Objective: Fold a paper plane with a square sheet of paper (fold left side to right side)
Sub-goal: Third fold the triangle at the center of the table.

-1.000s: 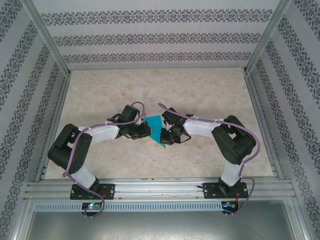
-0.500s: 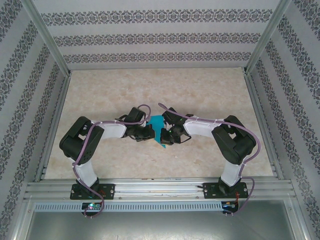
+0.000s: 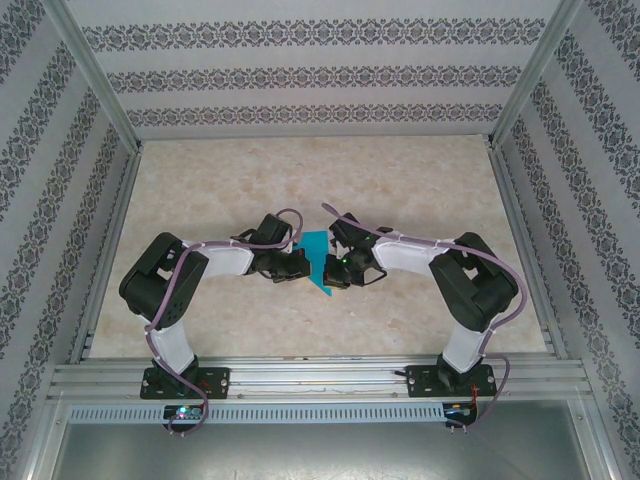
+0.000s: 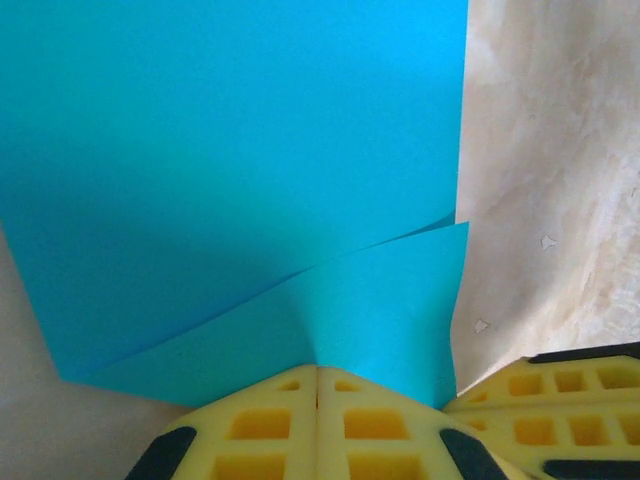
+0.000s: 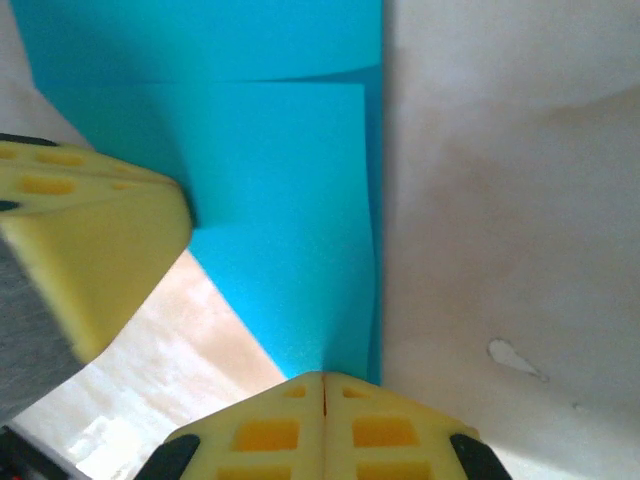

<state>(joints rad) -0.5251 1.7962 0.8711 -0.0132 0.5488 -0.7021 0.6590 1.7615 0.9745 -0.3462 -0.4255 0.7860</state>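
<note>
Since the left gripper (image 4: 318, 375) and right gripper (image 5: 323, 382) are each clamped shut on the partly folded turquoise sheet (image 4: 230, 150), its edges should be aligned before creasing flat.

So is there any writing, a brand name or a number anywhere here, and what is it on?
No readable text anywhere.
Turquoise paper: plain, no marks.
Wallpaper: ornamental stripes only, no letters.
Circuit boards at the arm bases: too small to tell whether anything is printed.
</note>
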